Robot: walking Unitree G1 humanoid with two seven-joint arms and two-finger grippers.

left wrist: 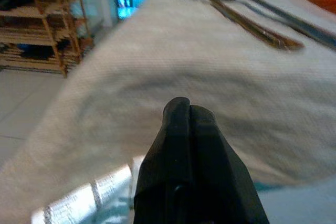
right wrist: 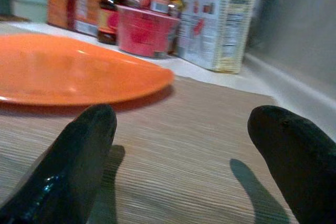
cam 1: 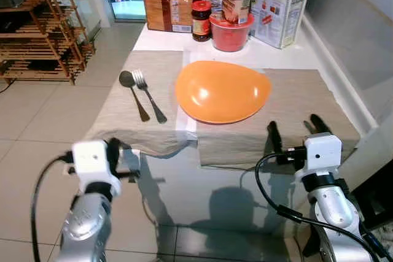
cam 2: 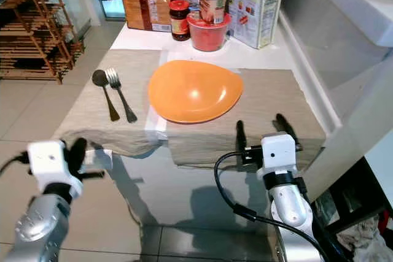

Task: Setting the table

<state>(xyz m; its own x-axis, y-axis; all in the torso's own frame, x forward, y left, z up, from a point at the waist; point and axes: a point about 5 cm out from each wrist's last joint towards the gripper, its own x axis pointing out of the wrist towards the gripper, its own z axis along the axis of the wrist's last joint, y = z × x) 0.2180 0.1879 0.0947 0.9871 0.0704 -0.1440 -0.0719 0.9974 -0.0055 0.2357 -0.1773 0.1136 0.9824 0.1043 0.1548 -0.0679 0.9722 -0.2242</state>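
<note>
Sitting on the white table (cam 1: 184, 185), an orange plate (cam 1: 222, 91) of rounded, slightly triangular outline rests glossy and bare across the seam where two placemats meet: a beige cloth one (cam 1: 132, 105) to the left and a brown woven one (cam 1: 288, 111) to the right. On the beige mat, just left of the plate, a spoon (cam 1: 132, 92) and a fork (cam 1: 148, 94) lie side by side (near each other but apart), their long axes running roughly toward the robot, bowl and tines at the far end, handles angled a little to the right. Behind the plate at the table's far edge stands a red tub (cam 1: 231, 32) with a brown-labelled can (cam 1: 236, 3) on top, a dark jar (cam 1: 201, 20) beside it, a brown carton (cam 1: 166, 10) and a white bag (cam 1: 279, 4). The left gripper (left wrist: 184, 111) hangs at the near edge of the beige mat, its fingers pressed together. The right gripper (cam 1: 296, 130) sits over the near edge of the brown mat, fingers spread wide with nothing between them. A wooden rack (cam 1: 43, 32) stands on the tiled floor to the left.
</note>
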